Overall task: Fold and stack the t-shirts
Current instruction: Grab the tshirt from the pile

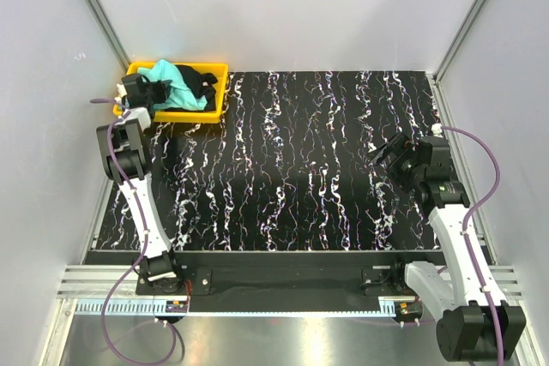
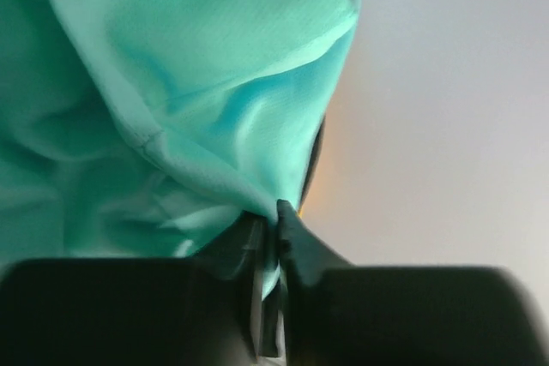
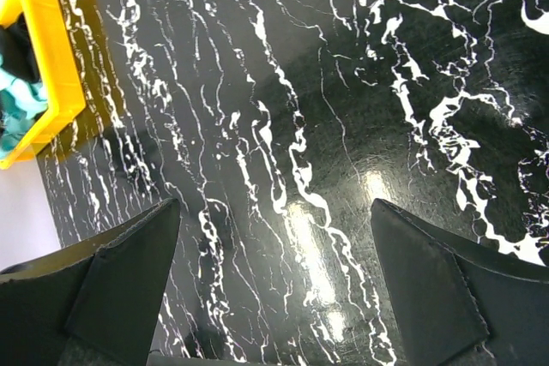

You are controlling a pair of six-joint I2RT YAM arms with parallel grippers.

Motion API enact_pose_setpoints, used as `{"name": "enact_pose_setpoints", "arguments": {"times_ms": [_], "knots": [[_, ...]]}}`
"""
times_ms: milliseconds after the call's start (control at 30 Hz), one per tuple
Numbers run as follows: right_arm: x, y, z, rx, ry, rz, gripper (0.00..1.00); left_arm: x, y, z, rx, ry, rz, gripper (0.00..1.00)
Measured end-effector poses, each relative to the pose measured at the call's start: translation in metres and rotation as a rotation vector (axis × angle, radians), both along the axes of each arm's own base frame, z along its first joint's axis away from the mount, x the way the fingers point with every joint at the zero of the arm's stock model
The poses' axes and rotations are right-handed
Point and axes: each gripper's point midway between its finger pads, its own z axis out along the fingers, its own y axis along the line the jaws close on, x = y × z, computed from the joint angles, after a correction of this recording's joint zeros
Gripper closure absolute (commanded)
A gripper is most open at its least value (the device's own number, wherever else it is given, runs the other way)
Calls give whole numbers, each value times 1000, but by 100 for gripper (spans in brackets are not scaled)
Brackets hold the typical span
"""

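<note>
Turquoise-teal cloth t-shirt (image 2: 171, 83) clamped in your left tool (image 2: 270, 219) at the far-left yellow plastic tray (image 1: 184, 115); right tool (image 3: 273, 207) apart; nothing folded yet.

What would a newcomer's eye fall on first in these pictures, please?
The yellow tray at the far left corner of the marbled table stands out, a turquoise shirt and a black shirt heaped inside. There the left gripper pinches a turquoise fold between its fingers, while the right gripper hangs wide open above the table.
</note>
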Motion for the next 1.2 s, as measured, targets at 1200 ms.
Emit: {"name": "enact_pose_setpoints", "arguments": {"times_ms": [1200], "knots": [[0, 59, 12, -62, -19, 294, 0, -64, -50, 299, -323, -887, -62, 100]]}}
